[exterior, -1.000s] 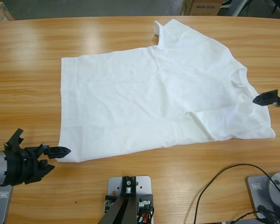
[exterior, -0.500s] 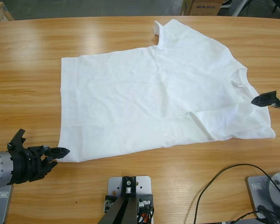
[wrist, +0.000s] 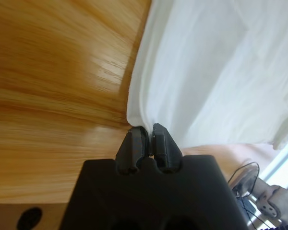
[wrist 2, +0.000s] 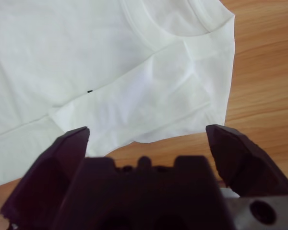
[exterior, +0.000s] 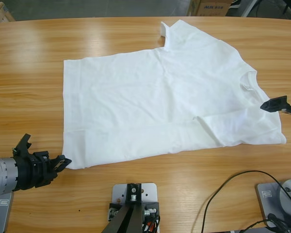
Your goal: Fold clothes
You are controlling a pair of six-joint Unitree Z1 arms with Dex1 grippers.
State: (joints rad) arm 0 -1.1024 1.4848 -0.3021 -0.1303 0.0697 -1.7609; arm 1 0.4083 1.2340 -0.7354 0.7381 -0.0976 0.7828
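1. Left gripper: black jaws pinched together on the hem corner of the plain white short-sleeved cotton T-shirt.
2. Right gripper: jaws spread wide, empty, above the shoulder by the round neck.
3. T-shirt: lies on the long wooden table, near edge partly turned over.
4. Progress: early; most folds apparently remain.

White T-shirt spread flat on wooden table, left end effector at its hem corner, right end effector beside collar.
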